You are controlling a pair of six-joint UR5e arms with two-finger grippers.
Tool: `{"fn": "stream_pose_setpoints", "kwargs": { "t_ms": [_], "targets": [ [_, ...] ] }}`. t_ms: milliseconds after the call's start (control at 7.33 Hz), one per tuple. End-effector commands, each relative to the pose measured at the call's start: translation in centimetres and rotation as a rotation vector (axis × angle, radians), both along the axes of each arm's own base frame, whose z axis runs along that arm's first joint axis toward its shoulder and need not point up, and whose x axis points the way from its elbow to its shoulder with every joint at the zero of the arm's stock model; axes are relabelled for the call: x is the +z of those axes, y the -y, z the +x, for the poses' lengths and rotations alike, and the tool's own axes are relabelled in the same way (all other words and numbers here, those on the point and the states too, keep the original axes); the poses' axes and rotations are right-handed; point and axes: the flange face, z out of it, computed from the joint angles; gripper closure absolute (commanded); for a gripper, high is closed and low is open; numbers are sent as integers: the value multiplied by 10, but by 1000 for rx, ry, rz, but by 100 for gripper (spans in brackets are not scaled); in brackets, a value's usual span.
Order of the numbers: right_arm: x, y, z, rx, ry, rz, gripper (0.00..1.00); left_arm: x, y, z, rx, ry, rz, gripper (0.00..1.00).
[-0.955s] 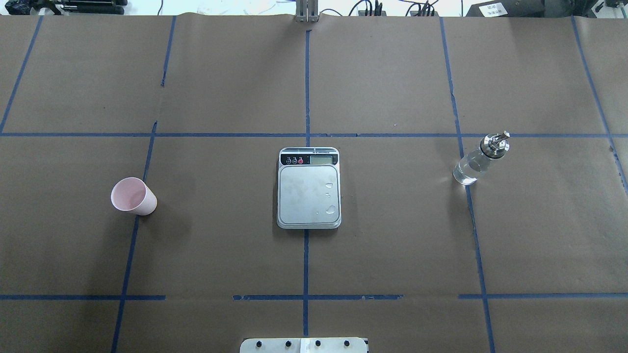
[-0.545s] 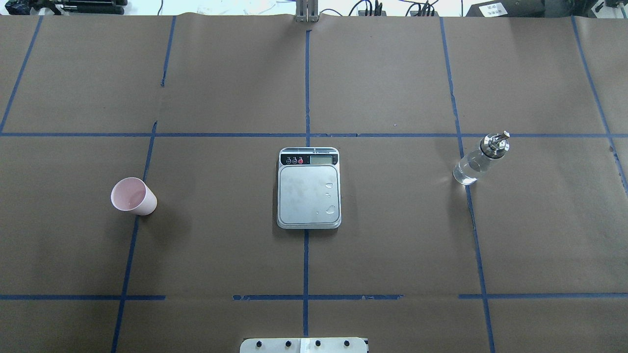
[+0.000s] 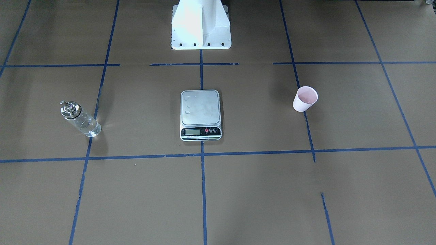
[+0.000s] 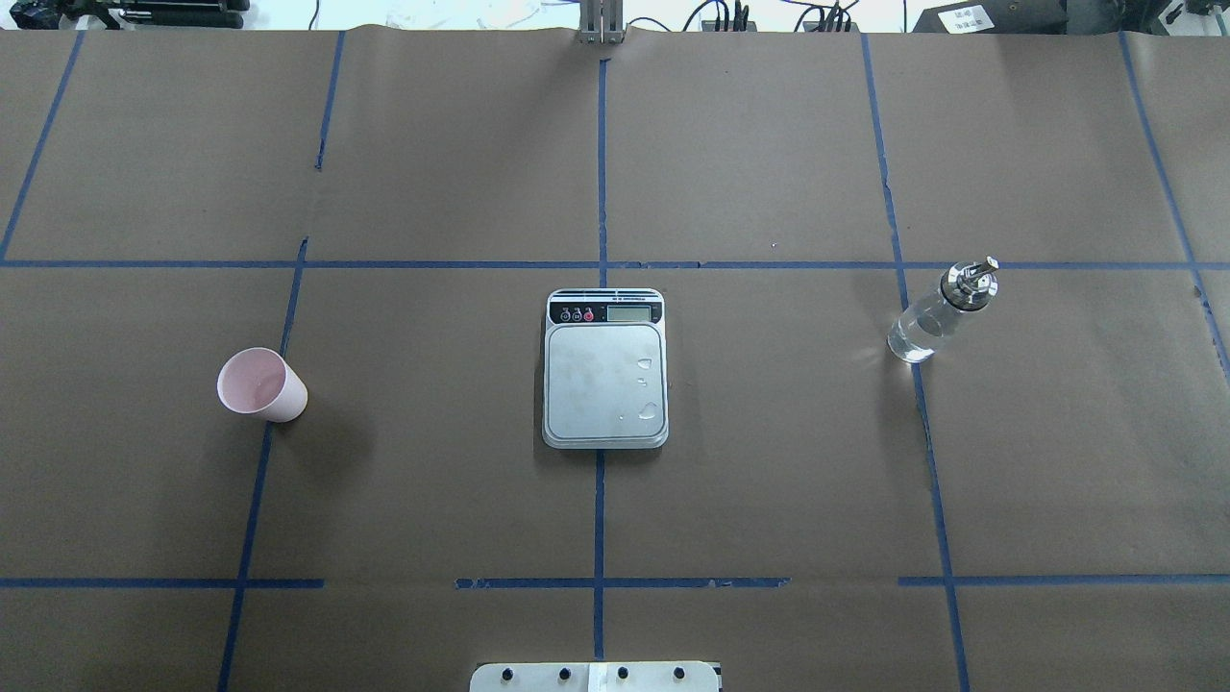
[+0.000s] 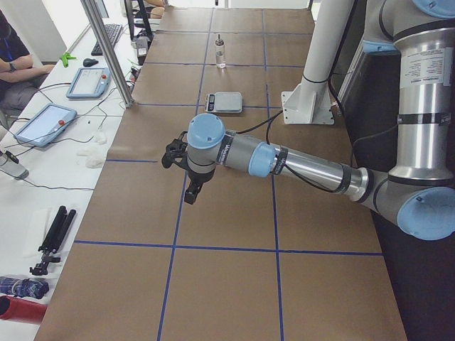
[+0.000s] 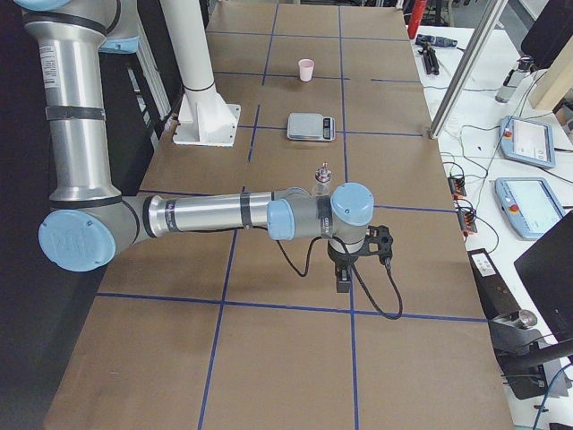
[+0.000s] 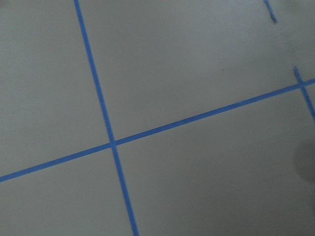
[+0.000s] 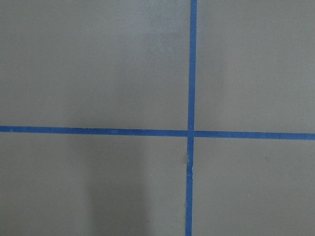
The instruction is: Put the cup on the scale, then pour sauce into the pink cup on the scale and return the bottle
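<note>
Cup sits mid-left, bottle mid-right, each on its own arm's side of the central scale; left gripper and right gripper, open or closed, can't tell.

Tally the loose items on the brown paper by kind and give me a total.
pink cup: 1
scale: 1
glass bottle: 1
Total: 3

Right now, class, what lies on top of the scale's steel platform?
Only a few clear droplets lie on the scale, near one edge. The pink cup stands apart on the paper. Nothing covers the platform, so none is hidden.
</note>
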Motion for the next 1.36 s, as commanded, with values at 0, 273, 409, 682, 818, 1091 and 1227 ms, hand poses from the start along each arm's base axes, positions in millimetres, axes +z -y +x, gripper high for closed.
{"fn": "stream_pose_setpoints", "kwargs": {
  "t_ms": [0,273,409,682,818,1091,1227],
  "targets": [
    [-10,1,0,-7,4,25,0,-12,5,38,16,-200,-210,0],
    [-12,2,-1,-2,4,22,0,-41,6,79,-16,-133,-168,0],
    [-13,3,-2,-2,5,23,0,-47,7,101,-72,-106,-205,0],
    [-9,1,-2,-2,4,14,0,-62,-3,183,-210,-37,-297,0],
    [-10,2,-2,11,6,2,0,-65,-13,216,-239,-56,-359,0],
    [-17,6,-3,12,10,12,0,-65,-26,260,-310,-53,-448,0],
    [-19,6,-3,19,14,8,0,-67,-39,291,-342,-51,-469,0]
  ]
}}
